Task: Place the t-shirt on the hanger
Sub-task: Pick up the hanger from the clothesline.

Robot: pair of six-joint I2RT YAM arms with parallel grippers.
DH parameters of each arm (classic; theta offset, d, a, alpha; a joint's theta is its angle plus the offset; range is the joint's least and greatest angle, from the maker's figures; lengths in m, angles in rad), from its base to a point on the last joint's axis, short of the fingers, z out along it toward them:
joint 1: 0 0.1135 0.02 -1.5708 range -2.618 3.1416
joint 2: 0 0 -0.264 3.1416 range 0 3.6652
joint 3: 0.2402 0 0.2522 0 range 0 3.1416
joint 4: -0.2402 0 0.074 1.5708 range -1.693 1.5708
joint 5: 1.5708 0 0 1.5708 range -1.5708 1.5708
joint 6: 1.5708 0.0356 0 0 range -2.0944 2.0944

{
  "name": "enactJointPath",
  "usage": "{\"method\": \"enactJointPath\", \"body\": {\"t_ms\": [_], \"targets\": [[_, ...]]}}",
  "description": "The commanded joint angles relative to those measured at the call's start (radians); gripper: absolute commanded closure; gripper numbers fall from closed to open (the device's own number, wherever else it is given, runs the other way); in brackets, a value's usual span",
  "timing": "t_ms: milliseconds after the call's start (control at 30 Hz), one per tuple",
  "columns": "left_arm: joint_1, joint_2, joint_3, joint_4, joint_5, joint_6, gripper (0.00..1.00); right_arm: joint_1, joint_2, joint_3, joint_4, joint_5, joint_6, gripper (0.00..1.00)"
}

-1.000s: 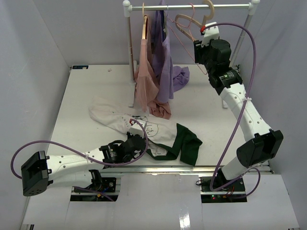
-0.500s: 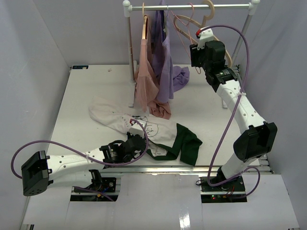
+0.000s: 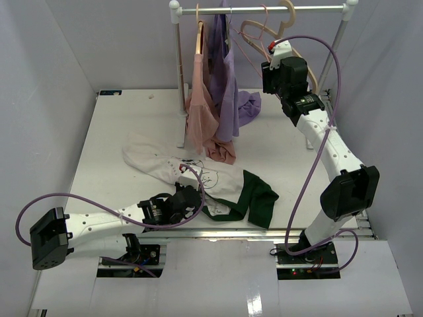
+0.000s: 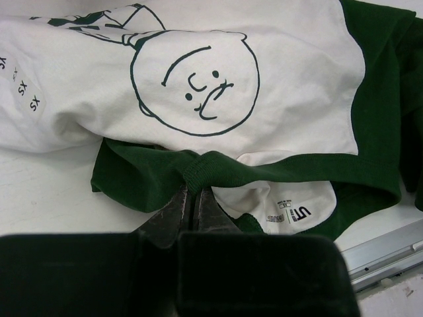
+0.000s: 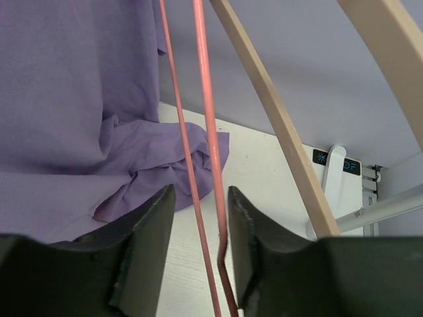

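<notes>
The t-shirt [image 3: 218, 181] lies crumpled on the table, cream-white with dark green sleeves and a line-drawn face [image 4: 198, 86]. My left gripper [image 3: 188, 195] is shut on its green neck rib [image 4: 205, 168], low at the near edge of the shirt. The hanger [image 3: 253, 46], thin pale pink wire, hangs from the rack rail. My right gripper [image 3: 266, 71] is raised to it, open. Two of the hanger's wires [image 5: 206, 112] run between the fingers, the right one close against the right finger [image 5: 248, 231].
A garment rack [image 3: 264, 9] stands at the back on a white post [image 3: 180, 79]. A dusty-pink garment [image 3: 201, 99] and a lilac one [image 3: 232, 86] hang on it. A beige wooden hanger [image 5: 277, 125] hangs just right of the pink wires.
The right arm has swung left and down to the pink hanger, and its jaws have narrowed around the wires. The left arm and the t-shirt have not moved.
</notes>
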Motion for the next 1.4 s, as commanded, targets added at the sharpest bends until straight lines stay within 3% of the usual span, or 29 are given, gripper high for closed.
{"method": "enactJointPath", "body": {"t_ms": [0,133,200,800,1067,1200,1367], "targets": [[-0.003,0.002,0.028,0.010,-0.008,0.006,1.00,-0.002,0.002,0.022,0.025,-0.011,0.006,0.60],[-0.003,0.004,0.027,0.011,-0.010,0.004,1.00,-0.002,0.006,0.030,0.018,-0.008,0.009,0.75],[-0.003,0.004,0.028,0.011,-0.010,0.003,1.00,0.000,0.008,0.040,0.014,-0.002,0.011,0.91],[-0.003,-0.007,0.021,0.009,-0.006,-0.016,1.00,-0.002,-0.047,0.189,-0.032,-0.029,0.025,0.92],[-0.003,0.001,0.038,0.002,-0.006,-0.071,1.00,0.001,-0.225,-0.030,-0.134,-0.110,0.109,0.92],[0.001,0.025,0.095,-0.032,0.022,-0.112,1.00,0.010,-0.387,-0.248,-0.132,-0.129,0.130,0.92],[0.091,0.002,0.152,-0.026,0.232,-0.142,1.00,0.090,-0.566,-0.454,-0.193,-0.083,0.151,0.92]]}}
